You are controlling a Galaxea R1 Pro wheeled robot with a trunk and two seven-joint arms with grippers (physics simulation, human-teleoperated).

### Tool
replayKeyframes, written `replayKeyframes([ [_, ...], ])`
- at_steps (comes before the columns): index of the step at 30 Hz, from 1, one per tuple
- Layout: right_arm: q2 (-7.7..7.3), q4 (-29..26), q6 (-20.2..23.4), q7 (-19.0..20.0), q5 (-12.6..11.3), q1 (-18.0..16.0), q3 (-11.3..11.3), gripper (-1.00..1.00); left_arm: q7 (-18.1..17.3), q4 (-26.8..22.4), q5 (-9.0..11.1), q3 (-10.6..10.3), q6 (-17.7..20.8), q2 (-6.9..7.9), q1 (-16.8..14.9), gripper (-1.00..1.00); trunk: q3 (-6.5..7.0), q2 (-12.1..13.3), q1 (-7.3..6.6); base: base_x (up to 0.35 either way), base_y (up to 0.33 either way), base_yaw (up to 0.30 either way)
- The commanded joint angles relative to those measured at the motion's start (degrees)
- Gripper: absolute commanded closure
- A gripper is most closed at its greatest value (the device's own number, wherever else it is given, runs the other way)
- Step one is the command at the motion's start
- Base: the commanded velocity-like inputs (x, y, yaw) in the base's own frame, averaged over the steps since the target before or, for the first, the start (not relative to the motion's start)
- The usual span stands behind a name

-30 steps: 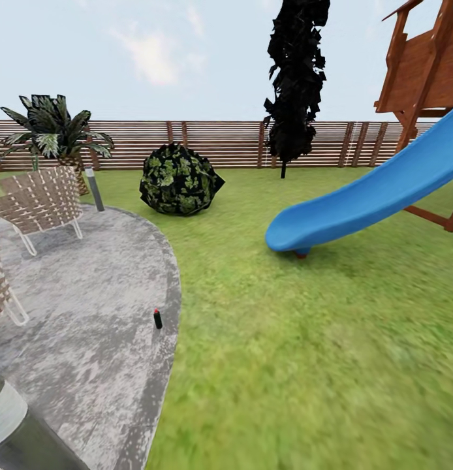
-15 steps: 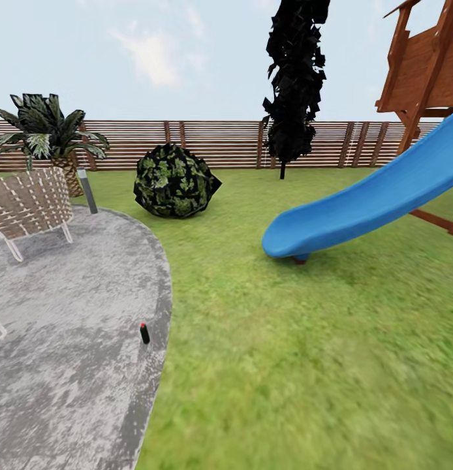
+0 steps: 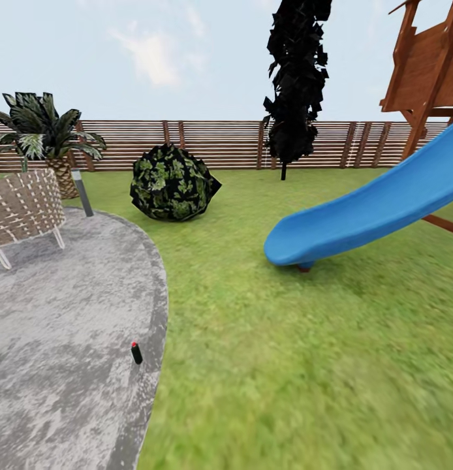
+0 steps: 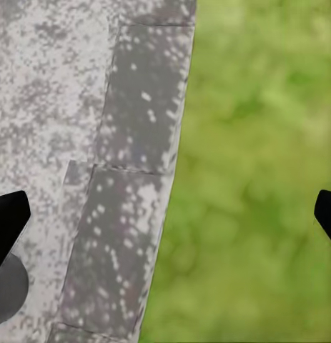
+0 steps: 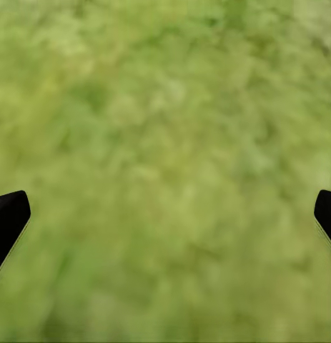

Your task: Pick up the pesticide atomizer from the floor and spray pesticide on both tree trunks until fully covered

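Atomizer, a small dark bottle with a red cap, stands upright on the grey paved patch near its curved edge, just beside the lawn, untouched. Left gripper hangs with fingers spread wide over the paving edge where it meets the grass, holding nothing; right gripper is likewise spread wide and empty over grass. Blue slide, round bush, woven chair and slatted fence stand beyond

atomizer: too small to make out beyond a dark body with a red top
wicker chair: cut by the frame's left edge
slide: upper end cut by the right edge
play tower: cut at top and right edge
lawn: blurred in the right wrist view
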Motion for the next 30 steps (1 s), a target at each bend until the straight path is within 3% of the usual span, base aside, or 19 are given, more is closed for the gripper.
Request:
replayKeyframes([
  [1,0.0,0.0,-0.2,0.0,0.0,0.0,0.0,-1.0,0.0,0.0,0.4,0.0,-0.2,0.0,0.0,-1.0,-0.05,0.0,0.03,0.34,0.0,0.0],
  [30,0.0,0.1,-0.2,-0.1,0.0,0.0,0.1,-1.0,0.0,0.1,0.5,0.1,-0.2,-0.06,0.0,-1.0,-0.05,0.0,0.03,0.34,0.0,0.0],
])
